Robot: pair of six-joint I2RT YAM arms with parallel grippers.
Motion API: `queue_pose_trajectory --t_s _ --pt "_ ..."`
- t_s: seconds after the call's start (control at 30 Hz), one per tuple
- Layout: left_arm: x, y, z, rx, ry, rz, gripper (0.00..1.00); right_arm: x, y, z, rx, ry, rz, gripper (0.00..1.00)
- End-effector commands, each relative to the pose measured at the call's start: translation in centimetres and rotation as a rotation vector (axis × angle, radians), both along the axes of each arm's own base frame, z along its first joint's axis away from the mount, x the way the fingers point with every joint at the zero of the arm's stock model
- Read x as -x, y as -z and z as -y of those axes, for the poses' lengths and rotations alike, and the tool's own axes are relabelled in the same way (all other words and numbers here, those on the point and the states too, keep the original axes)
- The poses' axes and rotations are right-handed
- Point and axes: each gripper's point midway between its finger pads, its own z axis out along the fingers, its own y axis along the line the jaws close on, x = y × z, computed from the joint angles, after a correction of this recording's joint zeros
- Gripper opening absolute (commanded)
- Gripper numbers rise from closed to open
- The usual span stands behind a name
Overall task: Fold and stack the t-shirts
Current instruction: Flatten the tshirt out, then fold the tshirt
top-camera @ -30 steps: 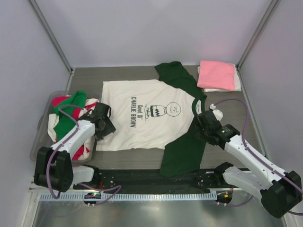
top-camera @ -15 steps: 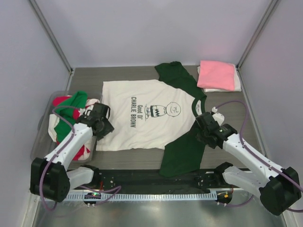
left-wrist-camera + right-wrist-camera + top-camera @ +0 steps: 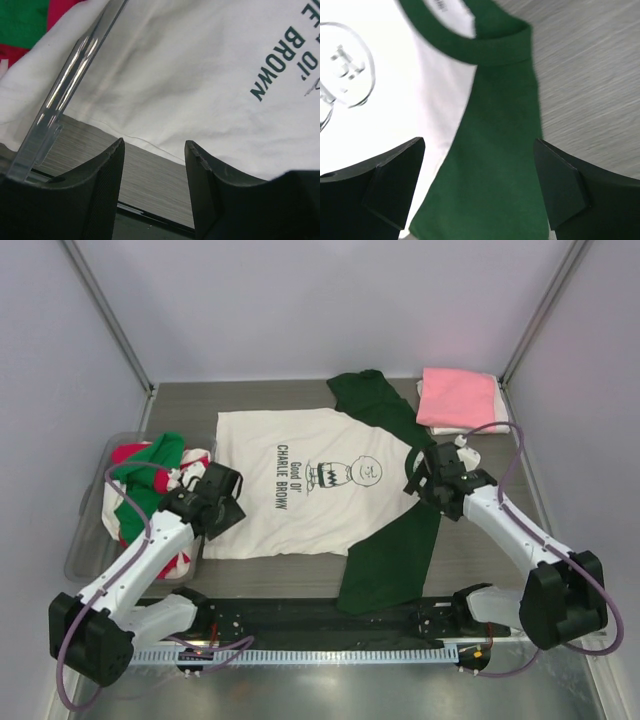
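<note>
Moved the right gripper [image 3: 479, 145] forward, jaws wide and empty with the dark green sleeve [image 3: 495, 170] between them and the collar [image 3: 487, 50] ahead, and edged the parted, empty left gripper [image 3: 154, 145] toward the hem [image 3: 142, 140], seemingly readying the flat Charlie Brown t-shirt [image 3: 310, 445] for folding.

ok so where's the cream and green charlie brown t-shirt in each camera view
top external: the cream-white and dark green cloth t-shirt lies spread flat mid-table.
left wrist: the t-shirt fills the upper right, cream body and hem, with "BROWN" lettering at the right edge.
right wrist: the t-shirt shows cream chest at left, green collar and sleeve through the centre.
shared landmark: the grey wood-grain table.
</note>
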Motion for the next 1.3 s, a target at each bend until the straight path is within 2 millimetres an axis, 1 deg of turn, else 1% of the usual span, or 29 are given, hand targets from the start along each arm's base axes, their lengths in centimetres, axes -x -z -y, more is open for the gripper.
queue_pose_trajectory --t_s 0.0,0.03,0.07,0.1,0.13,0.17,0.2,0.27,0.37,0.4,0.47,0.5,0.57,0.6,0.67,0.7,0.8,0.83,0.87,0.9,0.93,0.97,1.0,1.03,1.1,1.13,1.17,1.2,1.27 --pt "0.4 -2.0 -1.2 -0.035 -0.008 0.05 0.53 -0.7 1.3 2.8 0.063 0.032 -0.047 0.95" --pt "0.6 -2.2 -1.1 -0.019 -0.007 0.067 0.53 -1.2 1.9 3.3 0.055 0.047 -0.046 0.9" --pt "0.9 -2.0 -1.1 -0.011 -0.007 0.069 0.53 -1.1 2.8 3.4 0.046 0.043 -0.064 0.87" --pt "1.3 -1.2 -1.2 -0.009 -0.006 0.057 0.53 -1.4 3.7 3.2 0.035 0.03 -0.084 0.85" --pt "1.2 -1.1 -1.1 0.004 -0.009 0.071 0.53 -1.5 4.1 3.2 0.031 0.022 -0.092 0.81" --pt "1.4 -1.0 -1.0 0.015 -0.006 0.076 0.53 -1.7 4.4 3.3 0.032 0.024 -0.096 0.8" --pt "1.7 -0.4 -1.1 0.012 -0.006 0.064 0.53 -2.2 4.7 3.2 0.031 0.017 -0.089 0.76" --pt "1.8 -0.1 -1.1 0.009 -0.002 0.054 0.53 -2.6 5.5 3.4 0.04 0.012 -0.107 0.74" --pt "1.9 0.2 -1.2 -0.007 0.009 0.045 0.53 -3.2 6.6 3.5 0.049 0.004 -0.13 0.68" --pt "1.9 0.2 -1.3 -0.01 0.008 0.044 0.53 -3.5 6.7 3.5 0.047 0.003 -0.126 0.59" --pt "1.8 0.3 -1.3 -0.013 0.012 0.049 0.53 -3.5 7.7 3.6 0.053 0.009 -0.151 0.5" --pt "1.8 0.3 -1.4 -0.013 0.012 0.055 0.53 -3.7 8.0 3.7 0.053 0.01 -0.151 0.36" --pt "1.7 0.2 -1.4 -0.013 0.014 0.063 0.53 -3.7 8.9 3.7 0.05 0.009 -0.182 0.28" --pt "1.8 0.3 -1.4 -0.016 0.017 0.062 0.53 -3.9 9.0 4.0 0.047 0.015 -0.186 0.17" --pt "1.7 0.4 -1.5 -0.019 0.017 0.06 0.53 -4.2 9.3 4.3 0.044 0.016 -0.198 0.1" --pt "1.6 0.4 -1.5 -0.021 0.017 0.062 0.53 -4.3 9.4 4.9 0.042 0.035 -0.202 0.02" --pt "1.5 0.4 -1.4 -0.021 0.018 0.067 0.53 -5.3 9.2 6.3 0.042 0.069 -0.196 0.01" --pt "1.5 0.6 -1.4 -0.023 0.018 0.063 0.53 -6.3 8.5 7.4 0.04 0.101 -0.175 0.01" --pt "1.5 0.6 -1.4 -0.024 0.018 0.06 0.53 -7.0 8.2 7.8 0.036 0.099 -0.162 0.01" --pt "1.5 0.7 -1.3 -0.021 0.02 0.062 0.53 -7.6 8.0 7.6 0.03 0.091 -0.157 0.01" --pt "1.4 0.7 -1.3 -0.019 0.019 0.063 0.53 -9.3 6.6 8.5 0.023 0.107 -0.114 0.01" --pt "1.4 0.9 -1.3 -0.018 0.021 0.059 0.53 -10.2 6.1 8.3 0.018 0.087 -0.096 0.01" --pt "1.3 0.9 -1.1 -0.012 0.022 0.065 0.53 -11.2 5.5 7.6 -0.017 0.064 -0.075 0.01" --pt "1.3 1.0 -1.1 -0.011 0.023 0.061 0.53 -12.8 4.6 7.3 -0.033 0.053 -0.046 0.01" --pt "1.3 1.2 -0.8 -0.002 0.028 0.055 0.53 -14.1 3.8 6.1 -0.092 0.025 -0.025 0.01" --pt "1.3 1.3 -0.8 -0.001 0.031 0.05 0.53 -15.2 3.0 5.6 -0.113 0.007 -0.003 0.04" --pt "1.3 1.0 -0.7 0.005 0.034 0.053 0.52 -15.5 2.7 5.3 -0.115 -0.011 -0.002 0.15" --pt "1.4 1.0 -0.7 0.003 0.036 0.05 0.52 -15.0 2.6 5.4 -0.096 -0.017 -0.026 0.41" --pt "1.6 0.8 -0.8 0.003 0.037 0.054 0.52 -14.0 1.4 5.7 -0.074 -0.008 -0.024 0.62"
